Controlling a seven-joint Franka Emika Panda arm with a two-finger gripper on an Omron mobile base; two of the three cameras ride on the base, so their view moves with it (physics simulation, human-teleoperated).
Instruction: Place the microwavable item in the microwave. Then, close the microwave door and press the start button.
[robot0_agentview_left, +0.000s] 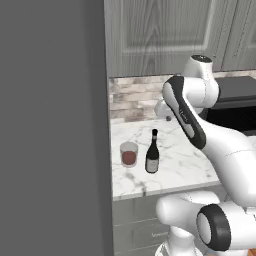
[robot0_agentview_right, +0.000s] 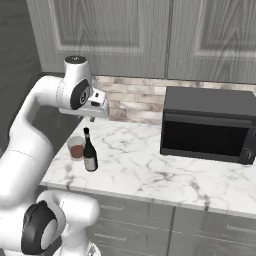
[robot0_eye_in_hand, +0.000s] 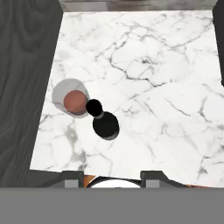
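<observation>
The microwavable item, a short clear glass (robot0_agentview_left: 128, 154) (robot0_agentview_right: 76, 148) (robot0_eye_in_hand: 72, 99) with reddish-brown liquid, stands near the marble counter's left end. My gripper (robot0_agentview_left: 167, 116) (robot0_agentview_right: 93, 117) (robot0_eye_in_hand: 112, 177) hangs well above the counter, in front of the glass and toward the counter's front edge, pointing down. Its fingertips (robot0_eye_in_hand: 72, 178) stand apart with nothing between them. The microwave (robot0_agentview_right: 207, 122) (robot0_agentview_left: 235, 100) sits at the counter's right end. The microwave door (robot0_agentview_right: 200, 137) lies flat against the front, shut.
A dark wine bottle (robot0_agentview_left: 152, 152) (robot0_agentview_right: 90, 152) (robot0_eye_in_hand: 105, 123) stands right beside the glass, on the microwave side. A tall grey panel (robot0_agentview_left: 50, 125) walls off the counter's left end. Upper cabinets (robot0_agentview_right: 150, 35) hang above. Bare marble (robot0_agentview_right: 135, 165) stretches between bottle and microwave.
</observation>
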